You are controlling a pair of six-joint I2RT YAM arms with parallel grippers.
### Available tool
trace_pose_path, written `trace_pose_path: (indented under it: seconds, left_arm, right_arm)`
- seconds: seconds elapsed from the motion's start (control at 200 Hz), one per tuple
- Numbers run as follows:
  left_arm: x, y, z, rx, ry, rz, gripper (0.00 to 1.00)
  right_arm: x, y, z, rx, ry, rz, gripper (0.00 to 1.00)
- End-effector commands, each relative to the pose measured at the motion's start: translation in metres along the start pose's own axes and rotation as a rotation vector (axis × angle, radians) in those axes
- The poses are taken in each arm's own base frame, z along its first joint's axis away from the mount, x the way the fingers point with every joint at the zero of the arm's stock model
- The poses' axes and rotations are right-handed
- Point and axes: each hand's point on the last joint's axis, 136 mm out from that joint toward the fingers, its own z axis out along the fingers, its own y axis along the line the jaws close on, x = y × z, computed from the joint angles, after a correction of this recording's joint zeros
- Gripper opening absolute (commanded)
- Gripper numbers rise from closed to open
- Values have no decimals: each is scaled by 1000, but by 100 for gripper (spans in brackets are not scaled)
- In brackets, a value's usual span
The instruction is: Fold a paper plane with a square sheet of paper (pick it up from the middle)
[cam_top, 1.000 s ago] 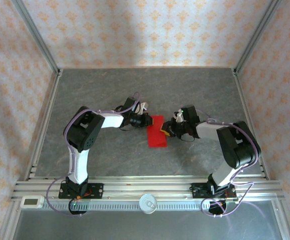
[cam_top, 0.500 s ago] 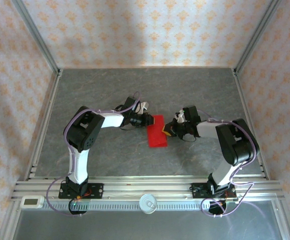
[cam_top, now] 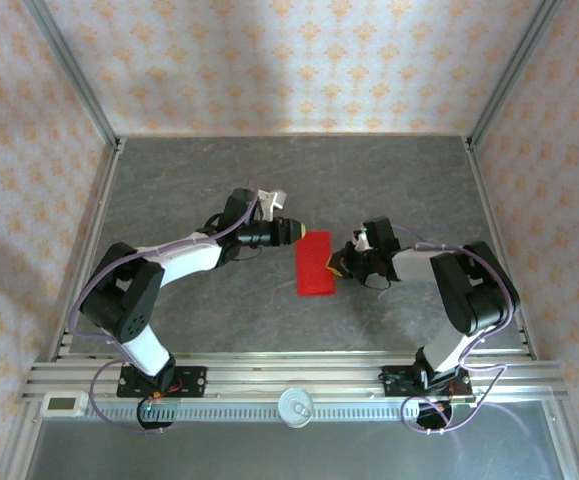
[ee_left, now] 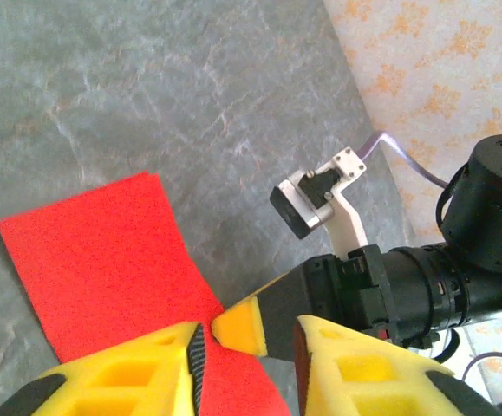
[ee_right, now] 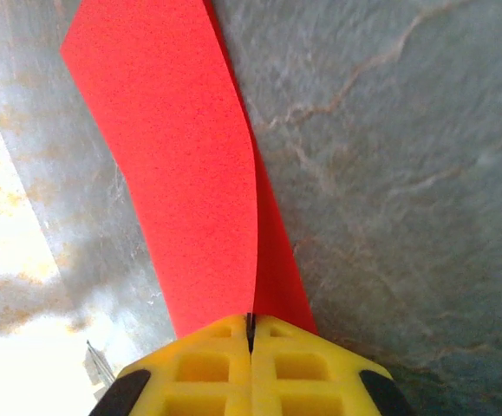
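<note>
From here the square sheet of paper reads as thin matt red paper with a fine grain and no gloss. The table looks grey and stone-veined, smooth and dull. The right gripper and left gripper look like matt yellow moulded plastic. The rail along the table's near edge is brushed metal.

hidden: sheet near end, behind right claw | cropped: left claw (bottom edge)
</note>
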Motion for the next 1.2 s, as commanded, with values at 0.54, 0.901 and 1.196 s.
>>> trace_pose_path:
  seconds: [0.54,0.901,1.196]
  left_arm:
    - [114,32,35,-90,292,-86,10]
    - [124,45,40,-102,281,-109,11]
    - [106,30,36,-89,252,-33,13]
  right_arm:
    - [3,20,-5,-80,-27,-19,8]
    - [3,28,-1,-107,7,-34,14]
    - [-11,17,5,-26,6,-53,15]
